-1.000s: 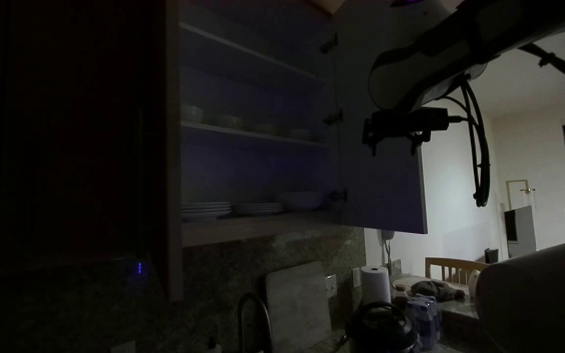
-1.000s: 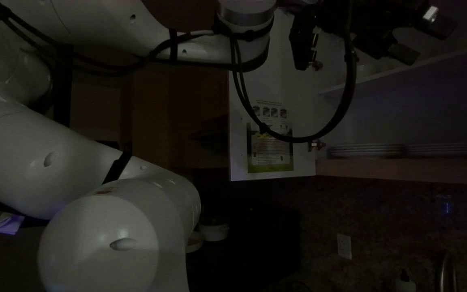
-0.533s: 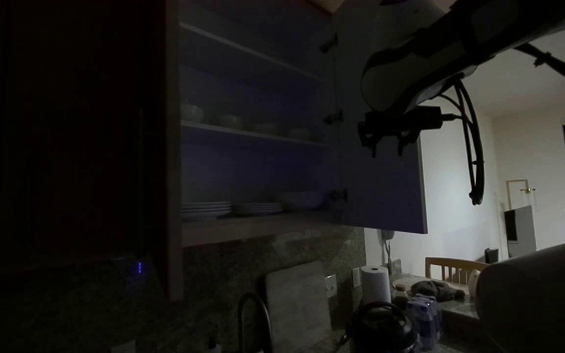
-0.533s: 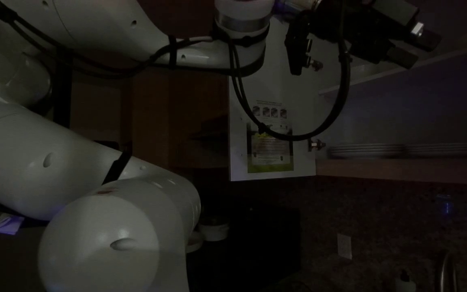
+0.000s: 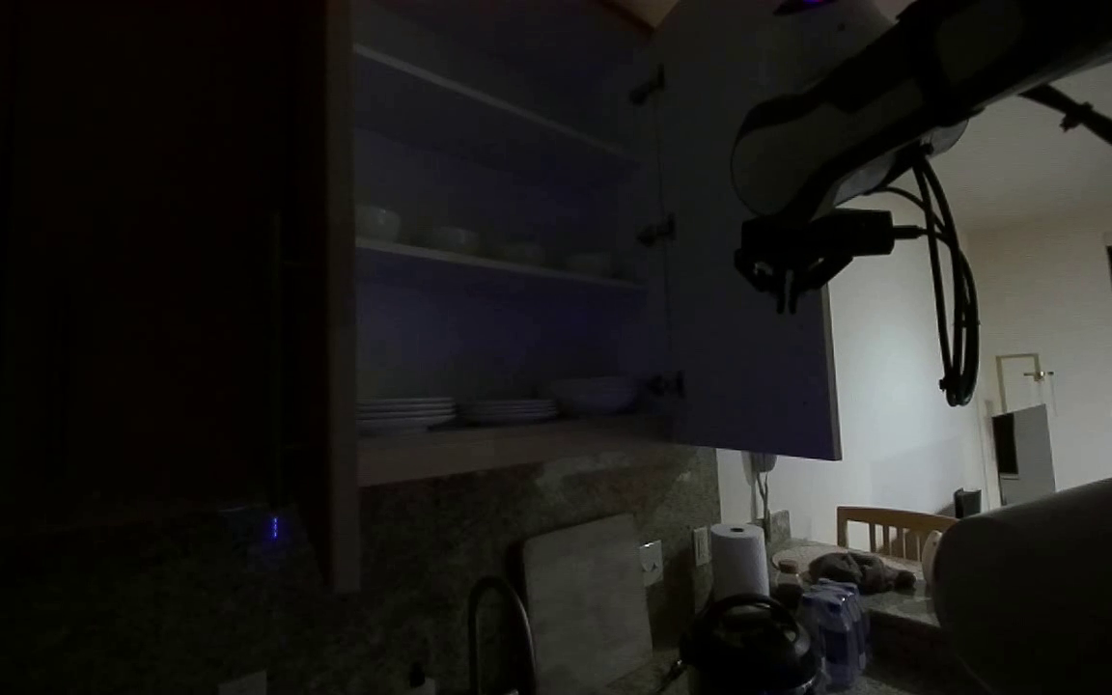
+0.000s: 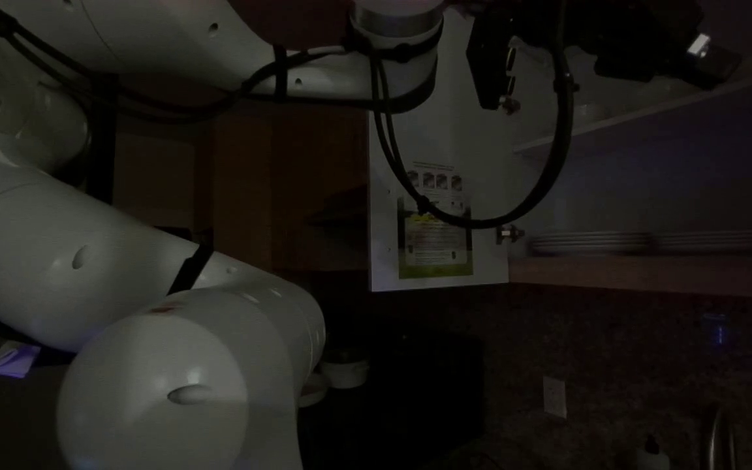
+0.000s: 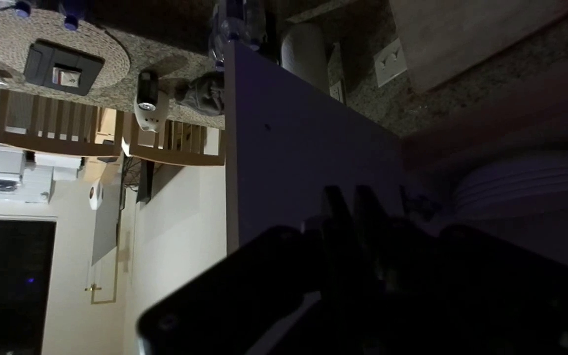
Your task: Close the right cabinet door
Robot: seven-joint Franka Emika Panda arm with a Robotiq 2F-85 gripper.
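Observation:
The right cabinet door [image 5: 754,376] stands wide open in an exterior view, its plain grey-blue inner face showing and its hinges along the cabinet's right side. Its handle side is hidden. In the wrist view the door [image 7: 303,133] fills the middle as a dark panel with a pale free edge. My gripper [image 5: 787,307] hangs in front of that inner face, fingers drawn together and pointing down. In the wrist view the gripper's [image 7: 348,190] fingertips are a narrow gap apart with nothing between them. Whether they touch the door, I cannot tell.
White plates [image 5: 406,413] and bowls [image 5: 595,394] sit on the cabinet shelves. Opposite stands a dark open door [image 5: 342,386]; a panel with a printed sheet [image 6: 438,228] shows in an exterior view. Below are a paper towel roll [image 5: 739,560], a black pot [image 5: 749,647] and a cutting board [image 5: 585,598].
My gripper's fingers have come together from wide apart. The arm dipped slightly left in an exterior view, then shifted back right. The door has not moved.

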